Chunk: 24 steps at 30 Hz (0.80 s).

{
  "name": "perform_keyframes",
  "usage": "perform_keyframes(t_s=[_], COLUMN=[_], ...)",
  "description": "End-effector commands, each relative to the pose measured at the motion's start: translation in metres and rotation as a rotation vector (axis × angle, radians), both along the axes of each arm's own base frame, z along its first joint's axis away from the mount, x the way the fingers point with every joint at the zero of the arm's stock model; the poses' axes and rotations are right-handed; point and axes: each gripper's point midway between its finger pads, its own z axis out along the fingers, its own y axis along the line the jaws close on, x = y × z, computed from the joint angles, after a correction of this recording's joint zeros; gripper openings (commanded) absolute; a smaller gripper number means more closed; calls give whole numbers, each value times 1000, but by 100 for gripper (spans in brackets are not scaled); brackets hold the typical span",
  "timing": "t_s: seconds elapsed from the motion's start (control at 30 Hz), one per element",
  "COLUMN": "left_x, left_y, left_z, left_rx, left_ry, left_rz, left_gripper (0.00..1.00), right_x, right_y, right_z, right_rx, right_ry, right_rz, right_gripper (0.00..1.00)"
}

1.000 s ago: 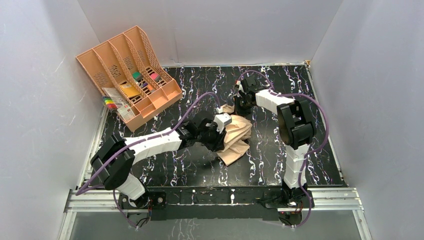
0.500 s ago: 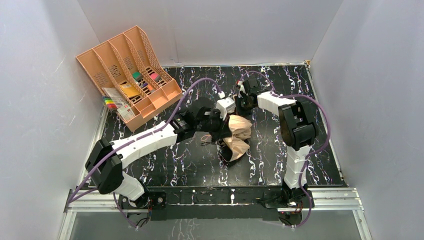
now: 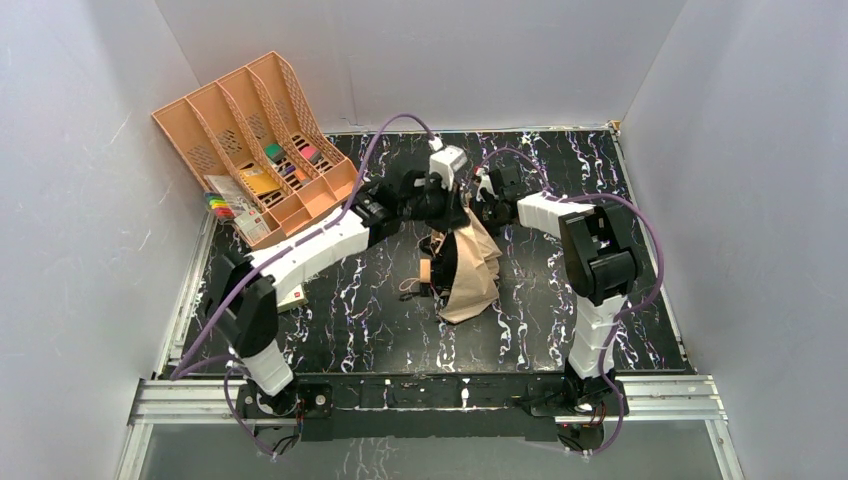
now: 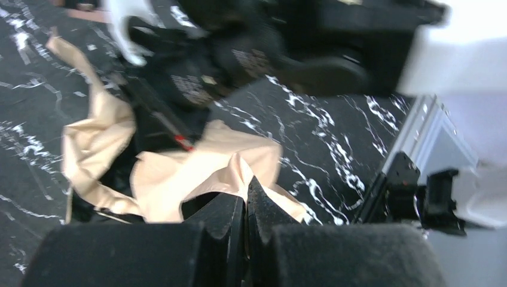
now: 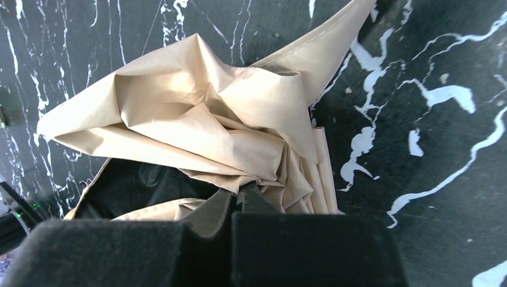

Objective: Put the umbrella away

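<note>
Small printing on a black arm part (left wrist view) blurs beyond reading. Both arms reach mid-table [image 3: 585, 170], left gripper [image 4: 246, 192] and right gripper [image 5: 239, 198] each pinching the umbrella [image 3: 475, 272] fabric there.

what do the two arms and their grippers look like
Both the left arm and right arm have white box-like link shells joined by chunky black joint housings. A thin purple cable loops along each. The left gripper and right gripper are black, tapering to narrow wedge tips.
</note>
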Motion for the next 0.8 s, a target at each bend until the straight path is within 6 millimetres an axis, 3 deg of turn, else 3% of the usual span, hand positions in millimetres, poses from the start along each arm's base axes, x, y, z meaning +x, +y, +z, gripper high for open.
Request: perform_keyframes(t_s=[0.0,0.17,0.37,0.53,0.63,0.77], left_x=[54,97,120,116,107,91], left_y=[13,21,16,21,25,30], left_z=[-2,-36,-89,-128,-145,-162], left_rx=[-76,-62,19,67,84,94], left_ry=[83,136,234,297,326,368], left_rz=[121,207,234,245,238,221], left_gripper=[0,0,0,0,0,0], right_x=[-64,-69,-66,-50,-38,-25], right_y=[-21,-18,-18,-32,-49,-75], right_z=[-50,-45,-30,-5,11,38], right_rx=[-119,-88,-74,-137,-208,-295], right_ry=[218,222,179,67,-15,-122], right_rz=[25,25,2,-64,-125,-202], right_gripper=[0,0,6,22,33,40])
